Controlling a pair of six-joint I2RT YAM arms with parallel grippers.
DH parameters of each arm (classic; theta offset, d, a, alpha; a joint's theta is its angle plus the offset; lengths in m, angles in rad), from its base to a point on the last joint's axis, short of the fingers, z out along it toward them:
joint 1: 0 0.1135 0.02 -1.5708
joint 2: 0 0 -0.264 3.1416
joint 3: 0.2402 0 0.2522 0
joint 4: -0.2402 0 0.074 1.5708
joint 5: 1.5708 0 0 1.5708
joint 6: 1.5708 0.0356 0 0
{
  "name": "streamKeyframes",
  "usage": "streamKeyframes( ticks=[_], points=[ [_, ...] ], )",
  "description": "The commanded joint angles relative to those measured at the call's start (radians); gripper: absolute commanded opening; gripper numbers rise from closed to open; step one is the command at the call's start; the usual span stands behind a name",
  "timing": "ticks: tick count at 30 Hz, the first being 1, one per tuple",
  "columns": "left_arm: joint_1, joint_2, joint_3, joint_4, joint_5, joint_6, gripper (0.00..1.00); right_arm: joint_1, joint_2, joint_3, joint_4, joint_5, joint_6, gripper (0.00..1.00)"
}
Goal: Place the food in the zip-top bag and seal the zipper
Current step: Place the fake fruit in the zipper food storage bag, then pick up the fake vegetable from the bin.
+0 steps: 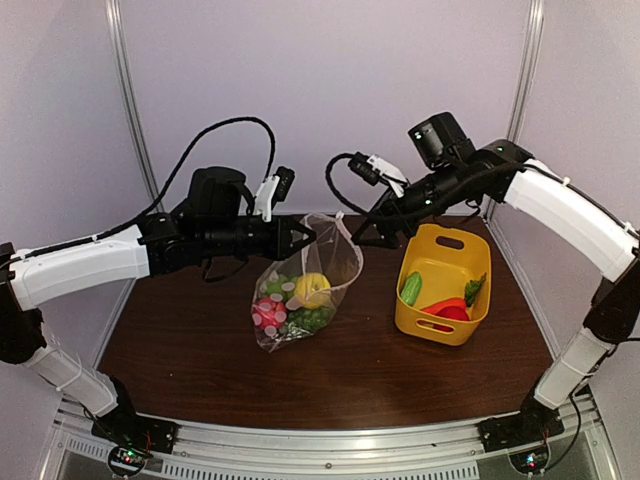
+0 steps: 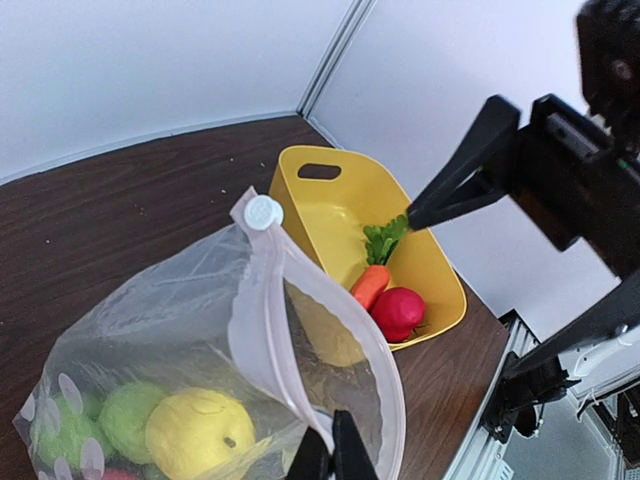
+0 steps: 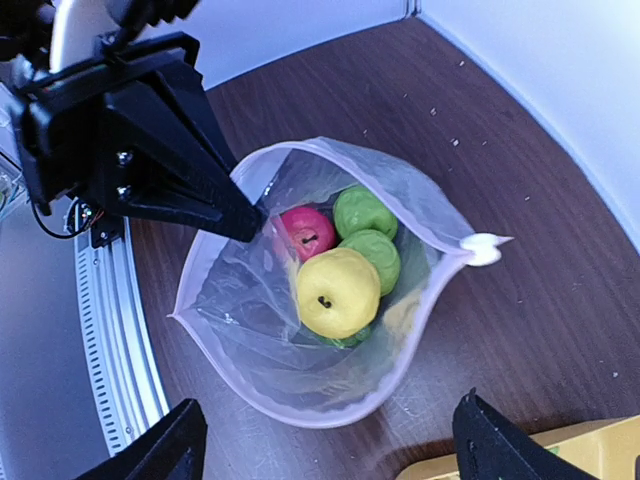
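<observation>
The bag (image 1: pixel 322 262) is held up by its rim in the left gripper (image 1: pixel 300 237), whose fingers (image 2: pixel 333 455) are clenched on the plastic at the near side of the mouth, while the bag's lower part lies on the table (image 1: pixel 200 350). The mouth is seen gaping wide from the right wrist view, so the zipper (image 3: pixel 300 415) is unsealed along the whole rim, with a small white tab (image 3: pixel 483 248) at its far end. Inside the bag a yellow apple, a red apple (image 3: pixel 305 232) and two green apples (image 3: pixel 363 210) are packed together, and grapes (image 1: pixel 310 318) are seen low in the bag through the dotted plastic. The right gripper (image 3: pixel 328 403) is held above the open mouth with its jaws spread wide and nothing between them — no part of the bag is touched by it. The basket (image 1: pixel 440 245) stands on the table to the right of the bag, near it but apart, and three pieces of food are left in it — a cucumber (image 1: pixel 411 288) against the left wall, a carrot (image 2: pixel 370 285) with its green top, and a pepper (image 2: pixel 398 312) just beside the carrot.
</observation>
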Motion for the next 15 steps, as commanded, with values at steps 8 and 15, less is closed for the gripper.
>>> streamKeyframes(
  ticks=[8, 15],
  points=[
    [-0.003, -0.044, -0.019, 0.017, -0.038, 0.043, 0.00, -0.405, -0.150, -0.323, 0.065, 0.015, -0.008, 0.70],
    [-0.003, -0.052, -0.015, 0.004, -0.040, 0.048, 0.00, -0.488, -0.112, -0.535, 0.279, 0.092, 0.219, 0.67]
  ],
)
